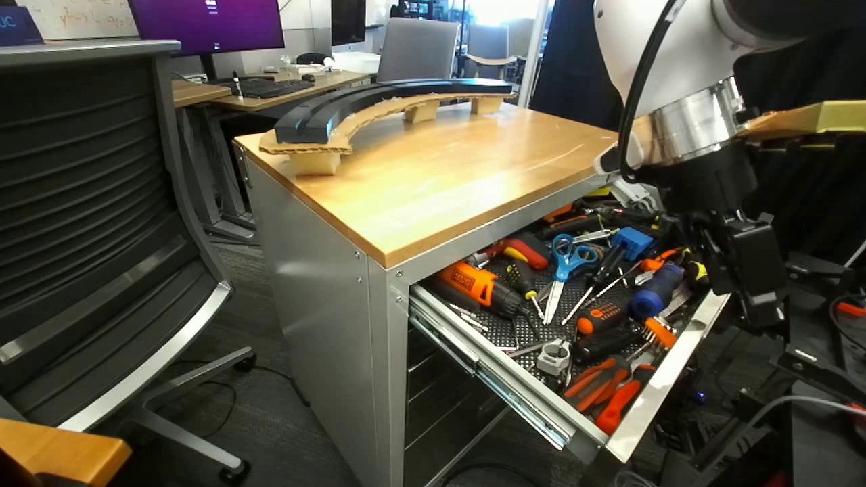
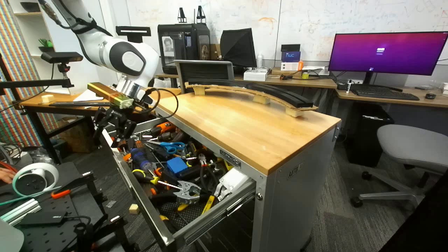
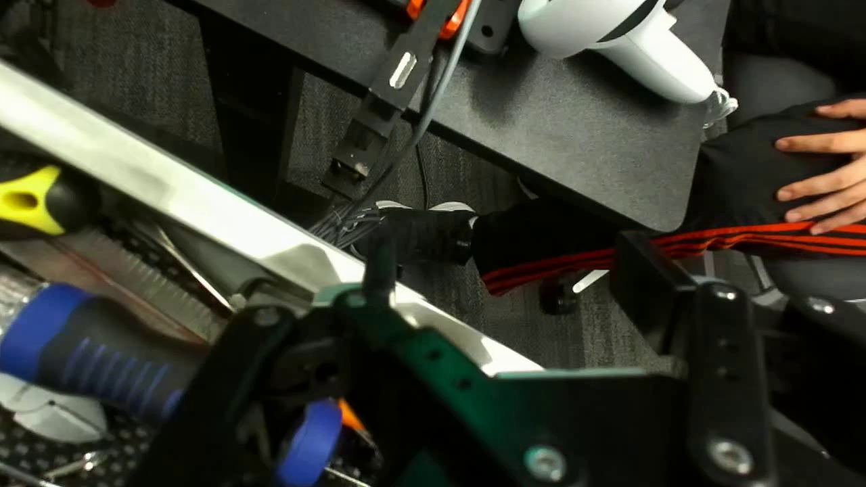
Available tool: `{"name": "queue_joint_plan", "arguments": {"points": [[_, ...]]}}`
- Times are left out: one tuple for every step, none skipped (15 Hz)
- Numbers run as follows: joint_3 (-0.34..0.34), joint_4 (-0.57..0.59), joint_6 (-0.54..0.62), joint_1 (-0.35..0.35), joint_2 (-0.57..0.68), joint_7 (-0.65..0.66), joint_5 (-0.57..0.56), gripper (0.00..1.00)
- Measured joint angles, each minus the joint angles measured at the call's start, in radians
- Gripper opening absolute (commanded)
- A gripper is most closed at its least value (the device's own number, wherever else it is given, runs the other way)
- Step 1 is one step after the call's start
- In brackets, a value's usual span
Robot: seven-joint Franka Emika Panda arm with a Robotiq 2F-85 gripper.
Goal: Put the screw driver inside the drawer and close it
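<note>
Can single out a screw driver among the overlapping dark handles (image 1: 609, 343) in the drawer (image 1: 662, 380) — beside the blue scissors. Pulled open, holds an orange power tool (image 1: 473, 281) at left, blue scissors (image 1: 561, 272) in the middle, an orange-red handle (image 1: 619, 404) near the front, and runs out of sight under the tabletop (image 1: 467, 182). In the wrist view, loses part of a blue-and-black handle (image 3: 108, 358) behind the gripper (image 3: 511, 277) — spread wide by the front rim (image 3: 203, 203), holding nothing; cannot tell whether touching.

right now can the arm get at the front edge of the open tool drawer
Probably yes: the gripper hangs open near the front edge of the drawer, and nothing visible blocks the way between them, though exact contact is hard to tell.
</note>
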Motion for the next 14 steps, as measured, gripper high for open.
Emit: {"name": "queue_joint_plan", "arguments": {"points": [[0.000,-0.014,0.022,0.002,0.002,0.031,-0.004,0.42],[0.000,-0.027,0.045,0.005,0.004,0.067,-0.011,0.34],[0.000,-0.037,0.067,0.009,0.007,0.108,-0.021,0.27],[-0.001,-0.047,0.088,0.014,0.009,0.150,-0.034,0.20],[-0.003,-0.055,0.108,0.019,0.011,0.195,-0.050,0.11],[-0.006,-0.063,0.127,0.024,0.015,0.240,-0.069,0.05],[-0.011,-0.068,0.145,0.031,0.021,0.288,-0.097,0.02],[-0.017,-0.070,0.163,0.038,0.030,0.331,-0.131,0.00],[-0.023,-0.070,0.169,0.047,0.039,0.372,-0.167,0.00],[-0.028,-0.069,0.172,0.059,0.045,0.411,-0.204,0.00],[-0.031,-0.065,0.175,0.073,0.049,0.448,-0.241,0.02],[-0.035,-0.059,0.180,0.088,0.053,0.483,-0.281,0.02],[-0.039,-0.048,0.184,0.105,0.059,0.520,-0.328,0.03],[-0.045,-0.036,0.188,0.120,0.065,0.554,-0.377,0.02]]}}
